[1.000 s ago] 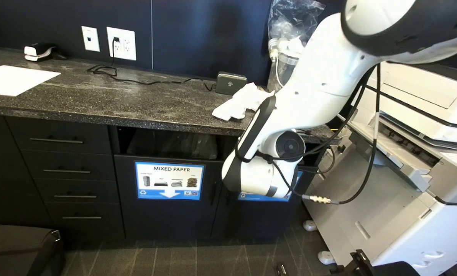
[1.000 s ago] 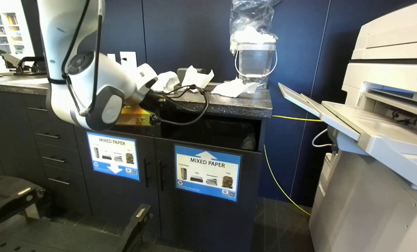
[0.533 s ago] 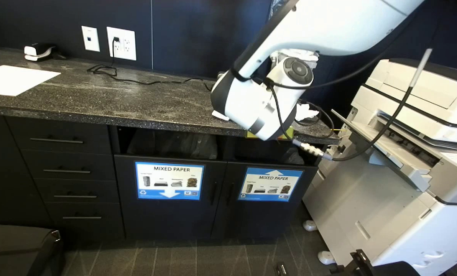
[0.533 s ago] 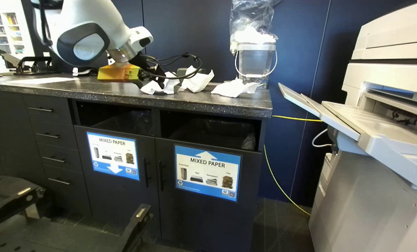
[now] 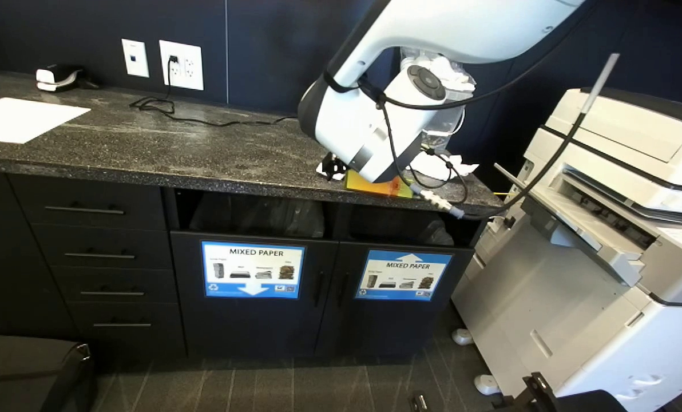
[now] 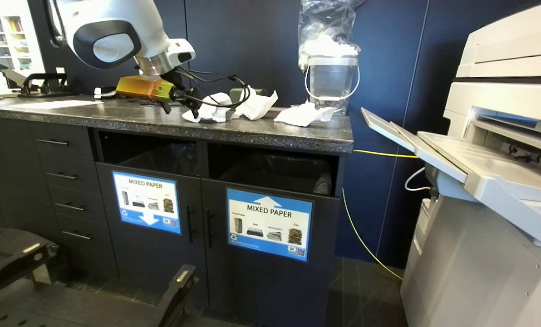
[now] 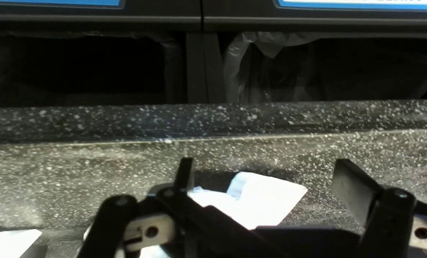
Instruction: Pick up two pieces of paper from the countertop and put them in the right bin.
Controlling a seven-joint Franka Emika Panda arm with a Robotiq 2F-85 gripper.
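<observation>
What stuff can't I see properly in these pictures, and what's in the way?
All views: what lies inside the right bin; it's too dark.
Wrist view: part of the rumpled paper, hidden behind the open jaws.
Wrist view: the rest of another paper, cut off at the bottom-left corner.
In an exterior view: one end of the flat white sheet, cut by the picture's left edge.
Both exterior views: tiniest print on the bin's label, too small.

- black two-fingered gripper (image 7: 264, 172), bottom, spread wide
- rumpled white paper (image 7: 265, 200) seen between its fingers, lower centre
- another white paper (image 7: 5, 243), lower left
- speckled dark stone countertop (image 7: 91, 172), middle
- black blue-labelled bin (image 7: 84, 20), upper left
</observation>
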